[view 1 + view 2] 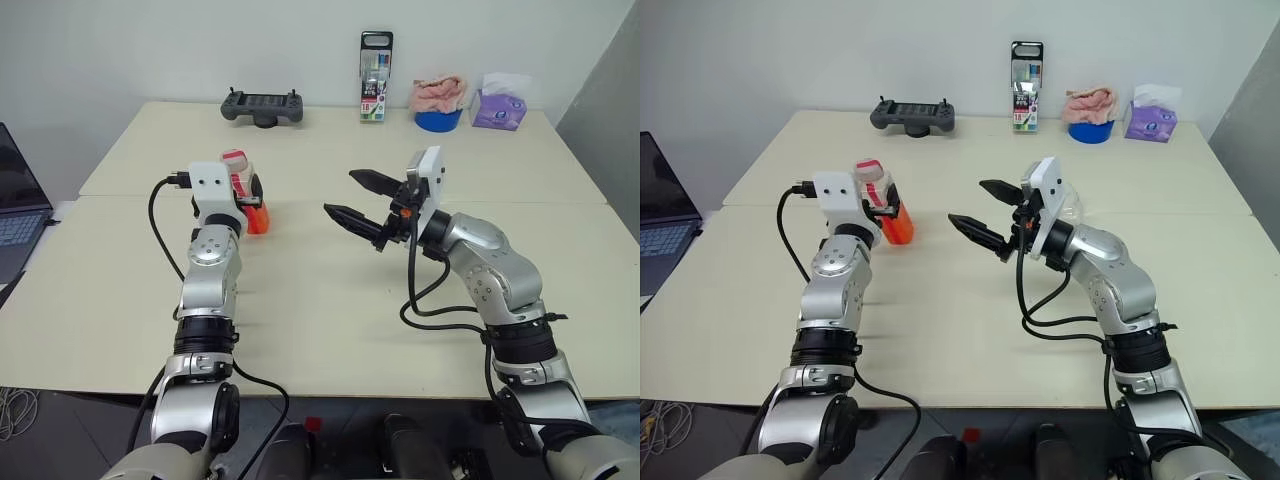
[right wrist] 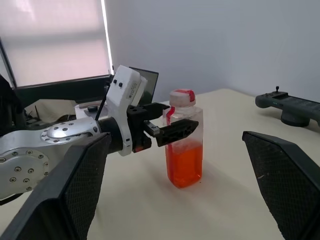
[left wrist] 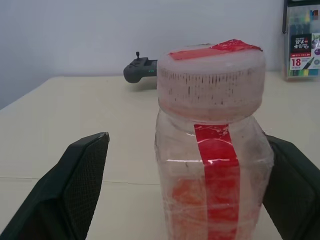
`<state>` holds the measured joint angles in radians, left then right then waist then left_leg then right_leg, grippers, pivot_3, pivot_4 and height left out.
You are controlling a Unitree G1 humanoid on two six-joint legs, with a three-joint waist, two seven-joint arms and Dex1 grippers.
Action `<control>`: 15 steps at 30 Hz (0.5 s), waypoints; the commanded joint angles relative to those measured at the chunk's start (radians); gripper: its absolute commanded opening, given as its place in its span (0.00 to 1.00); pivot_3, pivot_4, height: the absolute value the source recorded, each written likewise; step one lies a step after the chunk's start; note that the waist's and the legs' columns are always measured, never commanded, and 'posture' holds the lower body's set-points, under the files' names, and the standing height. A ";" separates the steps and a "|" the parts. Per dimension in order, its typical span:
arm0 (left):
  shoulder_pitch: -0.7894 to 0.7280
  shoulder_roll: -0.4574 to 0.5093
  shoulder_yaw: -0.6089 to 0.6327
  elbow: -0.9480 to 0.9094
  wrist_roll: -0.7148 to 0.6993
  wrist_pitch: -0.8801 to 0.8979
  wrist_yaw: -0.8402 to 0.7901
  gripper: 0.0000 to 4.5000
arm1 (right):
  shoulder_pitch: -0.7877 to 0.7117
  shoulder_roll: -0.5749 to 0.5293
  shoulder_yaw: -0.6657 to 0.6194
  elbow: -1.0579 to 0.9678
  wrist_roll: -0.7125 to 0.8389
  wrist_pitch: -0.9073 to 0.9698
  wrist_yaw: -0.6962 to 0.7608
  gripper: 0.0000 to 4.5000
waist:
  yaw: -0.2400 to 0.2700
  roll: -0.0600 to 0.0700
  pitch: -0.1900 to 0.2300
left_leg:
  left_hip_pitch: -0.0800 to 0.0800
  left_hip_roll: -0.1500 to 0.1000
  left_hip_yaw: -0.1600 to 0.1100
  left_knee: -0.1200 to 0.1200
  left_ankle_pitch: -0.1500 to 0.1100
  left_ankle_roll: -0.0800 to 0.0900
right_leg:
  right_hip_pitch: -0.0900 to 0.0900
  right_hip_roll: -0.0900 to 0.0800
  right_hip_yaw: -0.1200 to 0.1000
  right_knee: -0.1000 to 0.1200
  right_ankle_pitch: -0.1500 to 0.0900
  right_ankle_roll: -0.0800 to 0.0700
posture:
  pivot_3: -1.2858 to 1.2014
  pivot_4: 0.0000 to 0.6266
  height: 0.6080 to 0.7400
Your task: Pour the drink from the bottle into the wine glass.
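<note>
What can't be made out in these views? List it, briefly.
Wine glass: mostly hidden behind the right arm, both eye views.
Bottle: base cut off by the left wrist view's edge.
Laptop: cut off by the eye views' left edge.

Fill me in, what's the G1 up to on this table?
Its left tool stands open around a small clear squarish plastic bottle with a pink-and-white cap, which stands upright on the beige table and is partly filled with orange-red drink; no grip has closed yet. The right tool hangs open above the table's middle. A clear wine glass is partly hidden behind the right wrist.
</note>
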<state>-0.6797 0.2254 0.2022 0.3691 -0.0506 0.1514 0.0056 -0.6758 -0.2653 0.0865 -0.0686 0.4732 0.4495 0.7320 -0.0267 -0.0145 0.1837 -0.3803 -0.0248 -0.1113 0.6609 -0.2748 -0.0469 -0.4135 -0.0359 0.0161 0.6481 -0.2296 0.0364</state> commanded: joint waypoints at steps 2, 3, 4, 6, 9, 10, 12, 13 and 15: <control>-0.040 0.002 -0.009 0.017 -0.021 -0.087 -0.046 0.99 | 0.011 0.007 -0.009 -0.043 0.007 0.003 -0.013 1.00 | 0.000 0.000 0.000 | -0.001 0.000 0.000 0.000 0.000 0.000 | -0.001 0.000 0.000 0.000 0.000 0.000 | 0.52 0.24 1.00; -0.044 0.000 -0.013 0.023 -0.023 -0.097 -0.053 0.99 | 0.012 0.008 -0.009 -0.043 0.006 0.003 -0.017 1.00 | 0.000 0.000 0.000 | -0.001 0.000 0.000 0.000 0.000 0.000 | -0.001 0.000 0.000 0.001 0.000 0.000 | 0.52 0.24 1.00; -0.051 -0.002 -0.013 0.036 -0.023 -0.103 -0.053 0.99 | 0.012 0.010 -0.009 -0.041 0.006 0.002 -0.020 1.00 | 0.000 0.000 0.000 | -0.001 0.000 0.000 0.000 0.000 0.000 | -0.001 0.000 0.000 0.001 0.000 0.000 | 0.52 0.24 1.00; -0.062 -0.005 -0.009 0.057 -0.026 -0.113 -0.050 0.99 | 0.012 0.013 -0.010 -0.040 0.005 0.003 -0.024 1.00 | 0.000 0.000 0.000 | -0.001 0.000 0.000 0.000 0.000 0.000 | -0.001 0.000 0.000 0.001 0.000 0.000 | 0.52 0.24 1.00; -0.091 -0.005 -0.009 0.103 -0.027 -0.146 -0.058 0.99 | 0.006 0.018 -0.009 -0.029 0.000 0.000 -0.027 1.00 | 0.000 0.000 0.000 | -0.001 0.000 0.001 0.000 0.000 0.000 | -0.002 0.000 0.000 0.001 0.000 0.001 | 0.52 0.24 1.00; -0.101 -0.002 -0.014 0.121 -0.021 -0.157 -0.061 0.99 | 0.004 0.019 -0.009 -0.024 -0.003 -0.002 -0.028 1.00 | 0.000 0.000 0.000 | -0.001 0.000 0.001 0.000 0.000 0.000 | -0.002 0.000 0.000 0.001 0.000 0.001 | 0.52 0.24 1.00; -0.118 0.004 -0.014 0.154 -0.010 -0.167 -0.051 0.91 | 0.002 0.020 -0.009 -0.020 -0.005 -0.003 -0.029 1.00 | 0.000 0.000 0.000 | -0.001 0.000 0.000 0.000 0.000 0.000 | -0.002 0.000 0.000 0.001 0.000 0.001 | 0.52 0.24 1.00; -0.124 0.007 -0.008 0.169 -0.010 -0.169 -0.043 0.86 | 0.004 0.019 -0.008 -0.021 -0.005 -0.003 -0.029 1.00 | 0.000 0.000 0.000 | -0.001 0.000 0.001 0.000 0.000 0.000 | -0.002 0.000 0.000 0.001 0.000 0.001 | 0.52 0.24 1.00; -0.128 0.015 -0.001 0.190 -0.007 -0.171 -0.029 0.72 | 0.006 0.018 -0.008 -0.023 -0.007 -0.003 -0.029 1.00 | 0.000 0.000 0.000 | -0.001 0.000 0.001 0.000 0.000 0.000 | -0.002 0.000 0.000 0.001 0.001 0.001 | 0.52 0.24 1.00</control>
<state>-0.7822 0.2219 0.1945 0.5613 -0.0658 0.0093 -0.0365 -0.6536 -0.2502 0.0889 -0.0659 0.4623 0.4569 0.7045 -0.0272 -0.0145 0.1837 -0.3817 -0.0250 -0.1106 0.6612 -0.2747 -0.0470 -0.4155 -0.0361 0.0165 0.6495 -0.2291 0.0370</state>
